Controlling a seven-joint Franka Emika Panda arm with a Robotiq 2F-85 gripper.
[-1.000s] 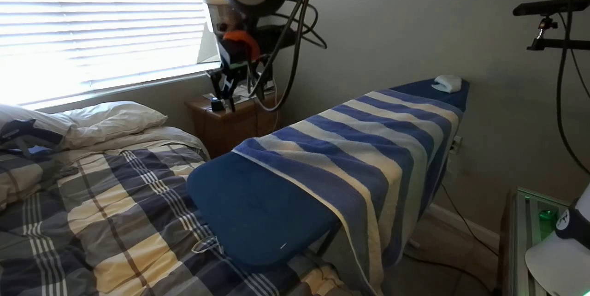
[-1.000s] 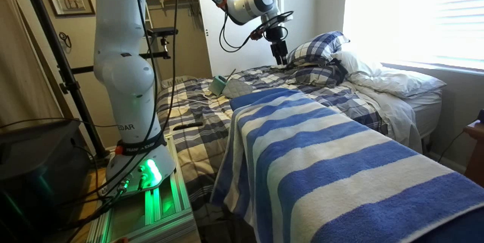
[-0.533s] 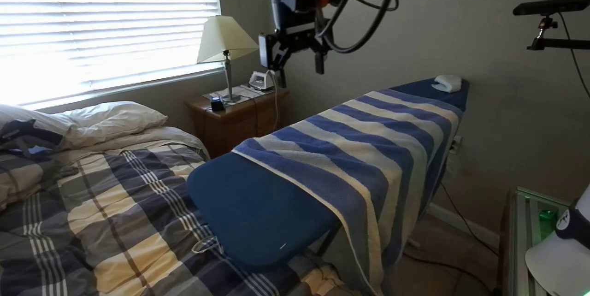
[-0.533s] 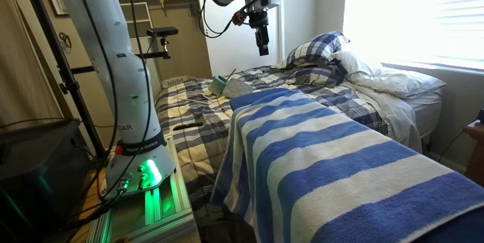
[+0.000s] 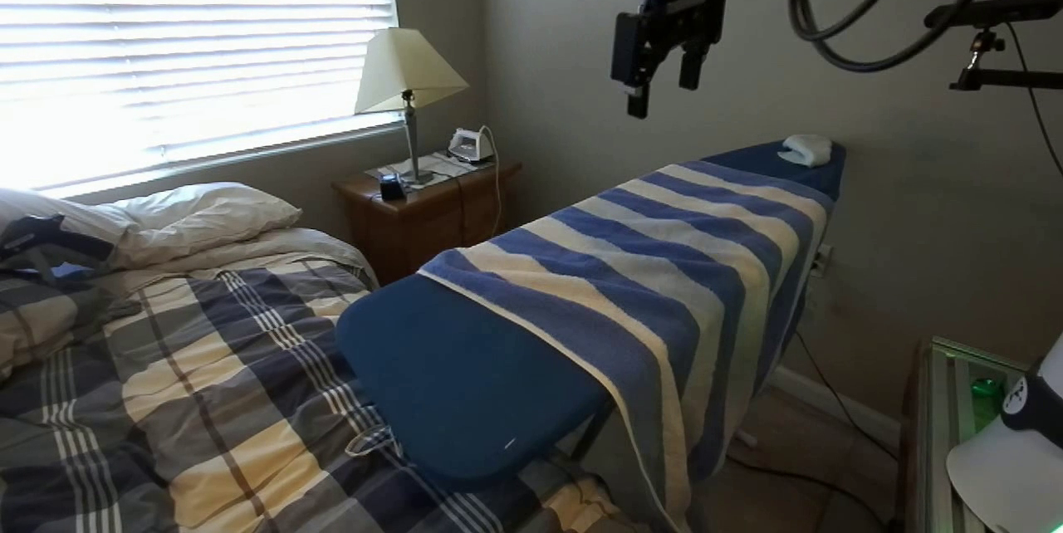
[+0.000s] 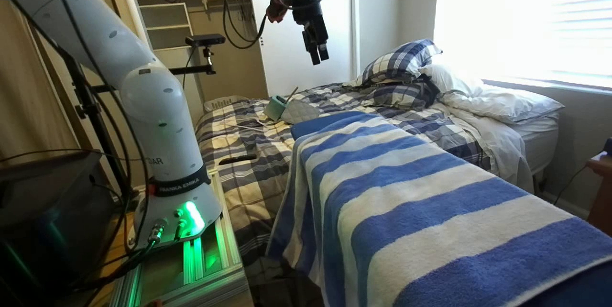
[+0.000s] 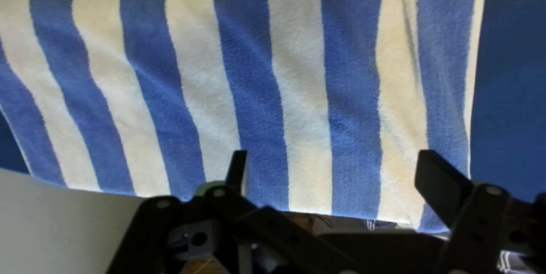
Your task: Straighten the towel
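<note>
The blue and cream-white striped towel lies across the blue board in both exterior views (image 5: 614, 259) (image 6: 430, 202). Its near side hangs over the board's edge, and it has wrinkles and a fold close to its end by the wide part of the board (image 5: 465, 367). In the wrist view the towel (image 7: 298, 94) fills most of the picture, with a crease near its right end. My gripper (image 7: 332, 171) is open and empty, its fingers wide apart. It also shows in both exterior views (image 5: 664, 93) (image 6: 320, 58), high above the towel and not touching it.
A bed with a plaid bedspread (image 5: 208, 400) stands beside the board. A small white cloth (image 5: 805, 149) lies on the board's narrow tip. A nightstand (image 5: 415, 226) holds a lamp (image 5: 411, 76) and an iron (image 5: 471, 145). A teal box (image 6: 276, 107) is on the bed.
My gripper has swung from near the window and nightstand to above the board, moving right in an exterior view, with the arm leaning back. The towel has not moved.
</note>
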